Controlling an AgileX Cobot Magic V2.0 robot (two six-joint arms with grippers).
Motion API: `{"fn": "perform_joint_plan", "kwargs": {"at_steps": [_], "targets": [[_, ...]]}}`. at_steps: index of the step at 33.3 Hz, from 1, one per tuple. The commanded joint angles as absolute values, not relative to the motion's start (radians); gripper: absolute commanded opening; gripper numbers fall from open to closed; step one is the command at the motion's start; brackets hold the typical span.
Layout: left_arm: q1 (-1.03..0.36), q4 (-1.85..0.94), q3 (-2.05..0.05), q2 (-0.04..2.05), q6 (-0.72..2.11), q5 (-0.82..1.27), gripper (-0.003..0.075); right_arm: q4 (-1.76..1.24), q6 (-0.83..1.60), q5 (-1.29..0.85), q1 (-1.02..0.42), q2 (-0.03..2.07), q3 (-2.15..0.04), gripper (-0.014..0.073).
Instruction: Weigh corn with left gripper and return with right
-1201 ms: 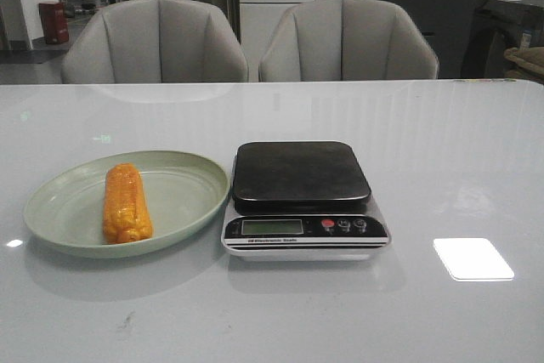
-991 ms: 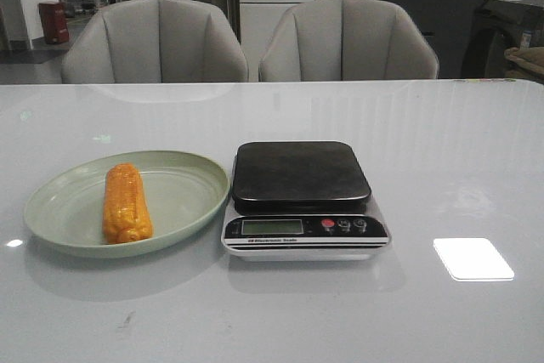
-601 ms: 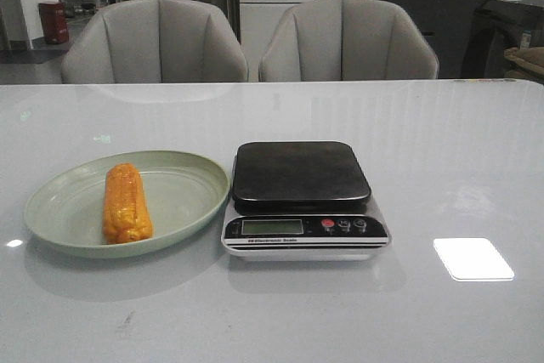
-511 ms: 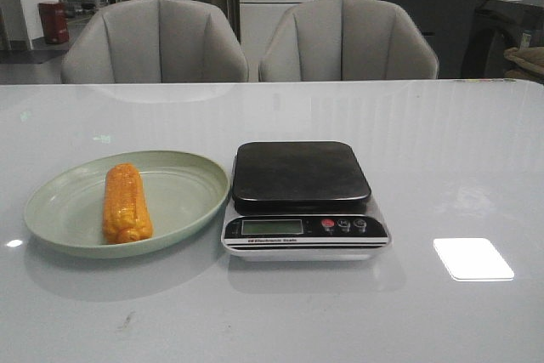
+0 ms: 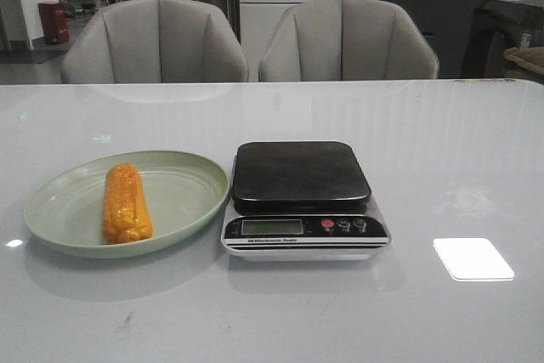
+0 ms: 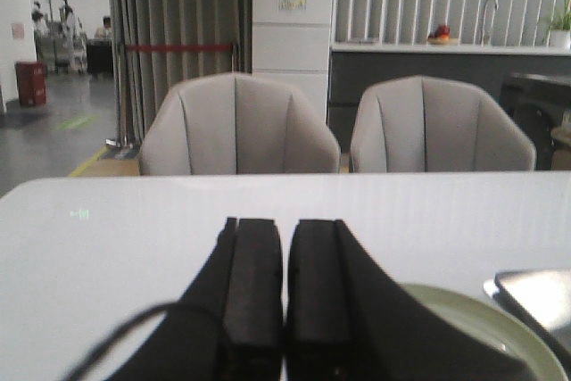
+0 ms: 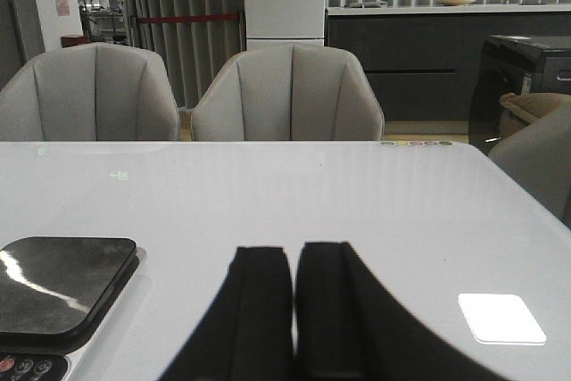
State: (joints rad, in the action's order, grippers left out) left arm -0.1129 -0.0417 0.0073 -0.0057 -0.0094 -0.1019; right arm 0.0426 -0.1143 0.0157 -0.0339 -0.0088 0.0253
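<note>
Across the last second or so the front view shows no change at all; the corn lies where it lay before, lengthwise in the middle of the green plate, and the scale sits just beside the plate at its 3 o'clock, its dark platform bare; neither arm enters the front view. The stillness suggests the task has not yet started; the corn is untouched and nothing has been weighed. The left gripper shows in its own wrist view with the two black fingers slightly apart, holding nothing, held low over the white table with the plate's rim and a corner of the scale showing off to one side; a thin looped cable curls beside it. The right gripper is likewise slightly open and empty, with the scale's platform and buttons in its view. As a judgement, the first step is for the left gripper to part its fingers further, travel to the corn on the plate and take it across its width; the cob's rounded body may roll if pinched off-centre; the right gripper has no part until the weighing is done.
</note>
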Motion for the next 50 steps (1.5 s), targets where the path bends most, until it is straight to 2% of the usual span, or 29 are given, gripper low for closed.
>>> {"fn": "perform_joint_plan", "kwargs": {"at_steps": [1,10,22,32,40,43,46,50], "targets": [[-0.119,-0.047,0.033,-0.027,-0.016,-0.279,0.0114,0.058,-0.104,0.099,-0.027,-0.029,0.036,0.0185],[-0.119,-0.047,-0.136,0.033,-0.016,-0.179,0.0114,0.058,-0.104,0.099,-0.027,-0.029,0.036,0.0185],[-0.119,-0.034,-0.501,0.263,-0.016,0.346,0.0114,0.058,-0.104,0.099,-0.027,-0.029,0.036,0.0185],[-0.119,-0.043,-0.481,0.3,-0.016,0.371,0.0114,0.058,-0.104,0.099,-0.027,-0.029,0.036,0.0185],[-0.18,-0.039,-0.47,0.372,-0.016,0.4,0.0122,0.058,-0.104,0.099,-0.027,-0.029,0.036,0.0185],[-0.211,-0.039,-0.482,0.408,-0.016,0.4,0.0204,0.058,-0.104,0.099,-0.027,-0.029,0.036,0.0185],[-0.233,-0.039,-0.498,0.449,-0.016,0.399,0.0351,0.058,-0.104,0.099,-0.027,-0.029,0.036,0.0185],[-0.247,-0.04,-0.513,0.495,-0.016,0.396,0.0482,0.058,-0.104,0.099,-0.027,-0.029,0.036,0.0185]]}}
